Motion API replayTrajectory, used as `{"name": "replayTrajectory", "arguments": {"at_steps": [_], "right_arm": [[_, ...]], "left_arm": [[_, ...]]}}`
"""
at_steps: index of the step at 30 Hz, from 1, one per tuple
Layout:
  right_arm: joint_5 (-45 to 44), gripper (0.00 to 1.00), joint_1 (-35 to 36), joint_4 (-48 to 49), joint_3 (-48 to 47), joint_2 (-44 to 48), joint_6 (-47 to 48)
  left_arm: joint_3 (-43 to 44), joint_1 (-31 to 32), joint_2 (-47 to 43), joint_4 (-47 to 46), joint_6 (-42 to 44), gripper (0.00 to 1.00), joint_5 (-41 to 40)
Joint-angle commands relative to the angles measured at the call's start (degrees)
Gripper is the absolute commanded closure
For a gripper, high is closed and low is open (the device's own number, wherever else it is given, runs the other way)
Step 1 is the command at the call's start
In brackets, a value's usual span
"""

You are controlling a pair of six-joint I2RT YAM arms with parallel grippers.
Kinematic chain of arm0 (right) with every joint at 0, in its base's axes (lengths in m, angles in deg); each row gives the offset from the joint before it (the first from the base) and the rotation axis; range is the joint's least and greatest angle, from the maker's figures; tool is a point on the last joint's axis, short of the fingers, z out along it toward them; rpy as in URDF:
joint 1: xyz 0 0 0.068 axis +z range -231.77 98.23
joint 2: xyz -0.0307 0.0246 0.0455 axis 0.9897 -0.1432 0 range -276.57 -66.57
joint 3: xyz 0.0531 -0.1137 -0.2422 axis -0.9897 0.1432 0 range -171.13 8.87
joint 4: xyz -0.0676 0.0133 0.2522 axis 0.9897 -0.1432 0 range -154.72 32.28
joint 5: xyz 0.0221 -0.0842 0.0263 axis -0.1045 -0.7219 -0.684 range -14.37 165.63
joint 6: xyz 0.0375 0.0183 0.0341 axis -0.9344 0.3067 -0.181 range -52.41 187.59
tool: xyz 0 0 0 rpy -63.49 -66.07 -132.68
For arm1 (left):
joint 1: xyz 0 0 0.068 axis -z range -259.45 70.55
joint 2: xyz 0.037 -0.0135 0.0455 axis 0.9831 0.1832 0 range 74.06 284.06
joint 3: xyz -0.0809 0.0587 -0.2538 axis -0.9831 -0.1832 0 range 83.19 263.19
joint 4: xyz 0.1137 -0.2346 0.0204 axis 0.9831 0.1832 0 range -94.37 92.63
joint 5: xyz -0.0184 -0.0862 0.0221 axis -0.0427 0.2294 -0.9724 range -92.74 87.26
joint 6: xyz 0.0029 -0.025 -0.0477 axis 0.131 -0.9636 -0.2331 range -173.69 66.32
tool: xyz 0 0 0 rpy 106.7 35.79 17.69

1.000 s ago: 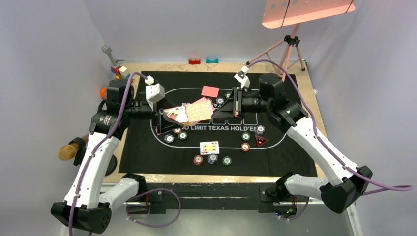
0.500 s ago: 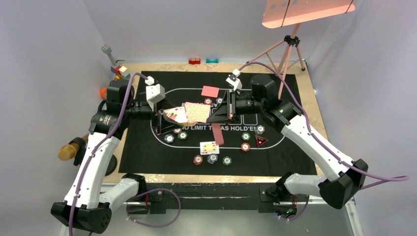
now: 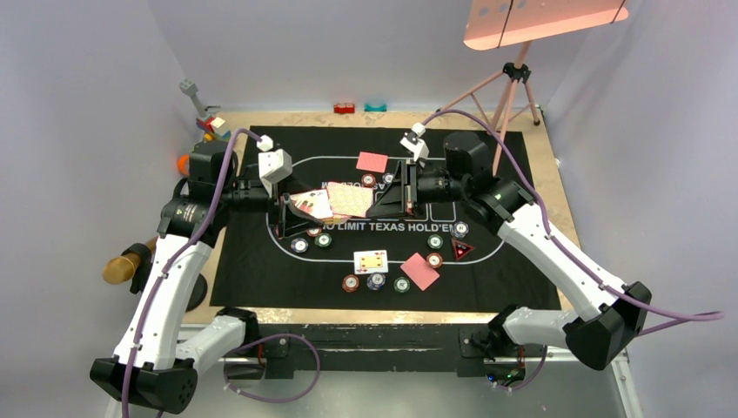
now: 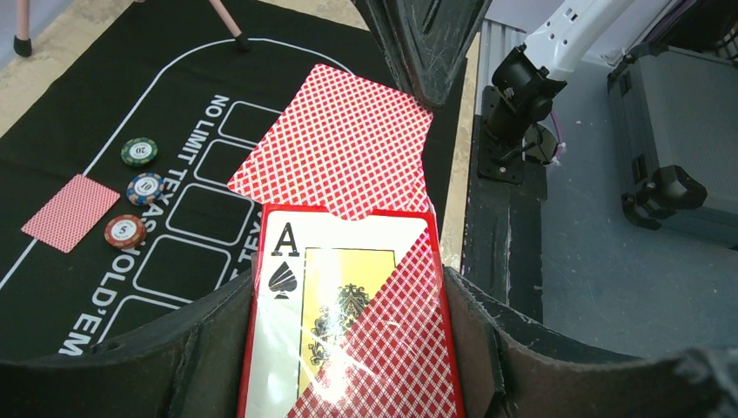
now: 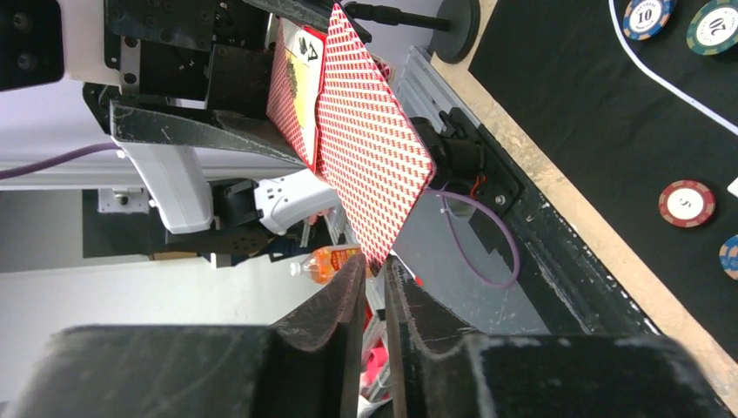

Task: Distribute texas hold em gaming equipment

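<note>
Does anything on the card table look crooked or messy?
Yes. A red-backed playing card lies diagonally on the black mat near the front, close to the round poker chips, while the face-up white card beside it sits square. Nothing looks spilled or broken.

Cards and chips on the mat [image 3: 248, 270], seen from above.
A face-up card [image 3: 371, 259] lies near the mat's near middle. A face-down card [image 3: 420, 271] lies just beside it at 4 o'clock, and the triangle marker [image 3: 461, 251] lies farther out at 3 o'clock. Three chips [image 3: 376, 281] stand in a row at 6 o'clock, and a far card [image 3: 372, 161] lies well apart at 12 o'clock.
</note>
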Motion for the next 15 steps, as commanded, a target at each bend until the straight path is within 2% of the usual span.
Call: {"name": "replayTrajectory", "arguments": {"at_steps": [1, 8, 15], "right_arm": [[-0.2, 0.75, 0.2, 1.1, 0.8, 2.0, 1.1], [-0.5, 0.46, 0.2, 1.1, 0.5, 3.0, 1.0], [-0.3, 0.35, 0.2, 0.5, 1.1, 3.6, 1.6]], "left_arm": [[1.4, -0.2, -1.0, -1.3, 0.1, 1.0, 3.6], [1.4, -0.2, -1.1, -1.4, -0.1, 1.0, 4.0], [1.5, -0.2, -1.1, -1.5, -0.2, 1.0, 4.3]]}}
